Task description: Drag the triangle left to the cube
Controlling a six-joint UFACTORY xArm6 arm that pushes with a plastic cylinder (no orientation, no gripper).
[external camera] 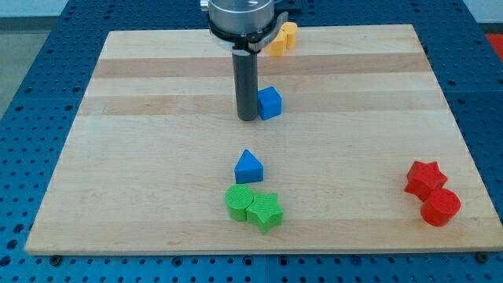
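Observation:
A blue triangle (248,167) lies on the wooden board (118,157) below the middle. A blue cube (269,103) sits higher up, near the centre. My tip (248,118) rests on the board just to the left of the blue cube, touching or almost touching its side. The triangle is well below the tip, apart from it.
A green cylinder (240,202) and a green star (266,211) sit together just below the triangle. A red star (424,178) and a red cylinder (440,207) sit at the lower right. Yellow-orange blocks (281,37) lie at the top, partly behind the arm.

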